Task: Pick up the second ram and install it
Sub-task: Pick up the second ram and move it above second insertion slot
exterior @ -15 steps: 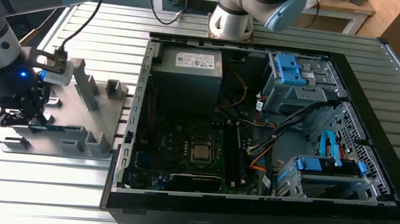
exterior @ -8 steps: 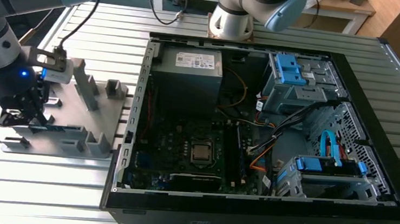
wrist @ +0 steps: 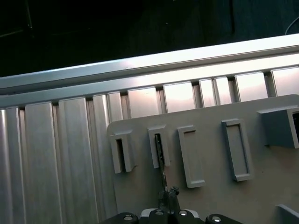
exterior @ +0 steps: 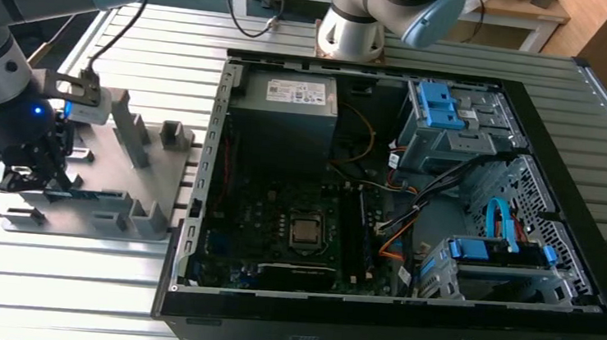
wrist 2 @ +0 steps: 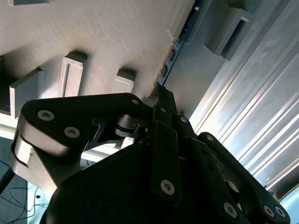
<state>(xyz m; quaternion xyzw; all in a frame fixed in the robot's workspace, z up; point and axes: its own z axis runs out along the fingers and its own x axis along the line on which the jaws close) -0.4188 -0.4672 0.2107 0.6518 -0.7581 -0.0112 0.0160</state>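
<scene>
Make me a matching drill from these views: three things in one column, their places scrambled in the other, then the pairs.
1. ram
2. blue cable
3. processor socket

A. middle of the motherboard
B. on edge in a slot of the grey fixture
C. inside the case, toward the exterior view's right

Pairs: 1-B; 2-C; 3-A

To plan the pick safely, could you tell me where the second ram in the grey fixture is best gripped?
Probably its free long upper edge, pinched across the two flat faces, coming straight down from above: the second ram stands on edge, slim, its lower part seated in slotted blocks of the grey fixture.
</scene>
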